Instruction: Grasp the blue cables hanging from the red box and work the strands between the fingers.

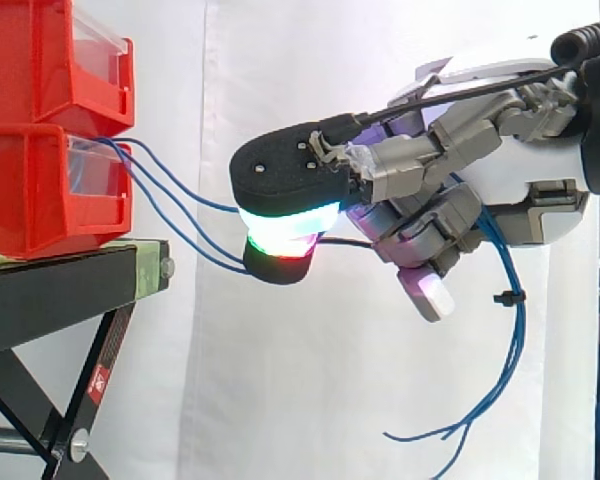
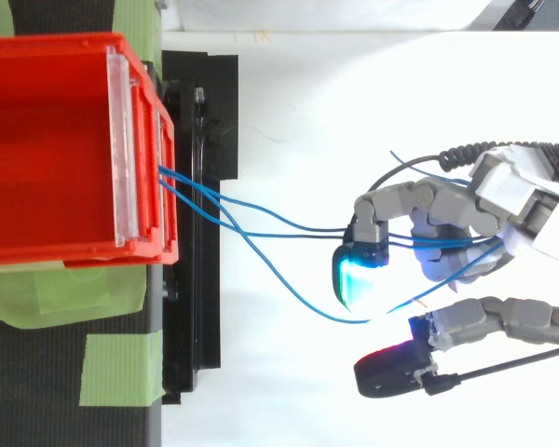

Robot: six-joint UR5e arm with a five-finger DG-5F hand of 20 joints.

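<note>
Two red bins are stacked at the left on a black stand (image 1: 50, 290): an upper red bin (image 1: 30, 60) and a lower red bin (image 1: 30, 200). Each is fronted by a clear panel (image 2: 121, 149). Green tape (image 2: 112, 368) is stuck on the stand top beside the bins. A white curtain (image 1: 280, 60) is hung behind everything.

The blue cables (image 2: 289, 223) are seen coming out at the front of the lower red bin, just by its clear panel. From there they are fanned out in several strands and stretched across the open gap to the hand (image 1: 520, 170), well clear of the stand.

The hand is held level, out to the right of the bins, fingers pointed toward them. It is not closed on the blue cables: the strands are run loosely past two glowing fingertips (image 1: 280, 180) stacked one over the other in the side view, and are run on through the curled fingers behind. In the top view one strand is looped out under the cyan pad. The other of the two fingertips, with a red-lit pad, is held off to the side, apart from the strands.

Past the palm, the blue cables are left hanging down, bundled by a small black tie (image 1: 508, 297), with loose ends (image 1: 450, 432) dangling free below the hand.
</note>
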